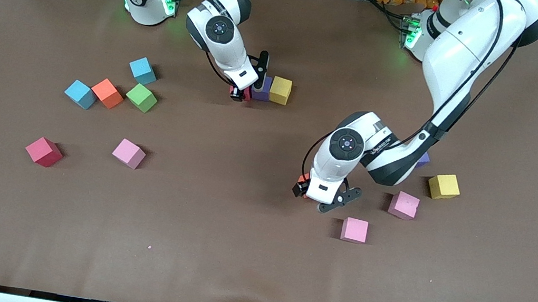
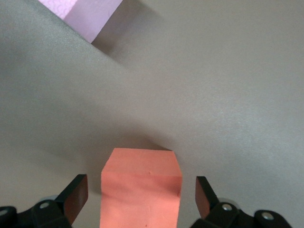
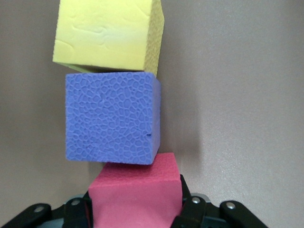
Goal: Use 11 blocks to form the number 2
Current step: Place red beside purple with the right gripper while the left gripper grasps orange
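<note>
My right gripper [image 1: 241, 94] is shut on a red block [image 3: 135, 192] and holds it against a purple block [image 1: 262, 89], which touches a yellow block [image 1: 280, 90]. The three make a row in the right wrist view, with the purple block [image 3: 111, 118] and the yellow block [image 3: 107, 33] in line. My left gripper [image 1: 302, 188] is open and low at mid-table. Its fingers [image 2: 76, 197] stand on both sides of an orange block [image 2: 141, 190] with a gap on each side. A pink block [image 2: 88, 14] shows at the edge of that view.
Toward the right arm's end lie two light-blue cubes [image 1: 143, 70] [image 1: 80, 93], an orange block [image 1: 107, 93], a green block [image 1: 141, 97], a pink block [image 1: 129, 153] and a red block [image 1: 44, 151]. Near my left gripper lie two pink blocks [image 1: 354, 230] [image 1: 404, 205], a yellow block [image 1: 443, 186] and a purple corner [image 1: 423, 159] under the arm.
</note>
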`<state>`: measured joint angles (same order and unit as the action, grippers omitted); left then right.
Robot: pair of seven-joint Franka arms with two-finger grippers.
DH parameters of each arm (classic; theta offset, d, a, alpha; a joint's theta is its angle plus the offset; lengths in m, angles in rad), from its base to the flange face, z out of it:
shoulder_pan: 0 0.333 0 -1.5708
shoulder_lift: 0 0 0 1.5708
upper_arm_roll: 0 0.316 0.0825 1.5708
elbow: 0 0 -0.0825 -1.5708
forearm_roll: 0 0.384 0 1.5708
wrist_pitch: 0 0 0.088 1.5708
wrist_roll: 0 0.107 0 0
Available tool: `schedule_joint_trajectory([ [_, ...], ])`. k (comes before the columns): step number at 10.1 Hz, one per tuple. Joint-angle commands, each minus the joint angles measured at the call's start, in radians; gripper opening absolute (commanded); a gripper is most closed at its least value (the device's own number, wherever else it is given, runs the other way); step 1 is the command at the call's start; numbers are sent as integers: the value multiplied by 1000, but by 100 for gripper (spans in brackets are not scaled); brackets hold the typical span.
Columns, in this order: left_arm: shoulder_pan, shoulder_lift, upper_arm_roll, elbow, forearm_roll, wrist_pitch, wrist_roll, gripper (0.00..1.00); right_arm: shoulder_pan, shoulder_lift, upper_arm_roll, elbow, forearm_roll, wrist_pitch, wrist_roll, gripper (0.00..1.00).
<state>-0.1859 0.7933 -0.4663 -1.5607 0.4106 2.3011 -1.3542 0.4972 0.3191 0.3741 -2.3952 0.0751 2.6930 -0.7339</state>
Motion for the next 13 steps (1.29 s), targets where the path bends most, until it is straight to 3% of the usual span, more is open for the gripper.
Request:
schedule_joint_trajectory([
  [1,-20,29,3,27,-7,-22,27,100,7,-2,2,-6,0,-4,25,28],
  [4,-32,46,3,27,-6,-22,27,100,11,-2,2,-6,0,-5,34,28],
  [5,-30,46,3,28,-10,-22,27,71,15,-5,2,-7,0,-5,34,28],
  [6,-29,43,3,28,-13,-23,26,29,15,-5,2,-7,0,-15,34,28],
  [7,-27,38,3,28,-15,-23,21,12,17,-6,2,-7,0,-15,43,29],
  [13,-21,-22,-6,34,-3,-108,59,11,30,-14,3,-7,0,-28,53,30],
])
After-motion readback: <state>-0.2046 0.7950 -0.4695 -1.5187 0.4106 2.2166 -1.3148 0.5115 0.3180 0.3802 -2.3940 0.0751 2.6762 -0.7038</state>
